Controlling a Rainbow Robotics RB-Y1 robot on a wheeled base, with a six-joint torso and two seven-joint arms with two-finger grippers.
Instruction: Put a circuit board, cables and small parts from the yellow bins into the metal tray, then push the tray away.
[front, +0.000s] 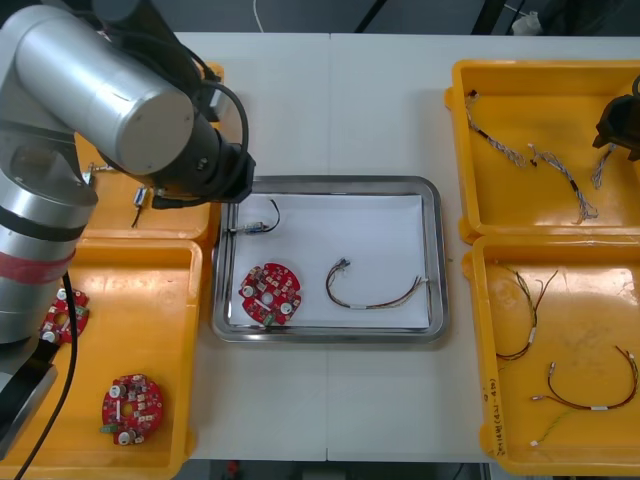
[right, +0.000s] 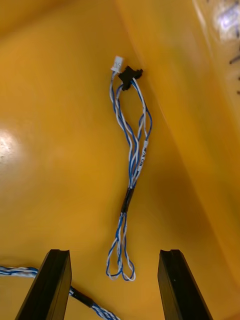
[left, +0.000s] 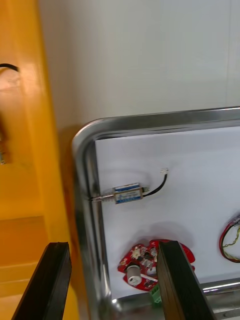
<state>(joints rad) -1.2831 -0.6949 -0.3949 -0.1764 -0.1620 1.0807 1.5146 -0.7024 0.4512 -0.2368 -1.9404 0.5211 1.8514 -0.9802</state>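
The metal tray, white inside, lies mid-table and holds a round red circuit board, a red and yellow cable and a small metal part with a black lead. My left gripper hangs open above the tray's left far corner, over the tray rim, with the small metal part and the circuit board beyond its fingers. My right gripper is open low inside the right far yellow bin. A twisted blue and white cable lies between and ahead of its fingers.
Two more blue and white cables lie in the right far bin. The right near bin holds black and red and yellow cables. The left near bin holds two circuit boards. A small metal part lies in the left far bin.
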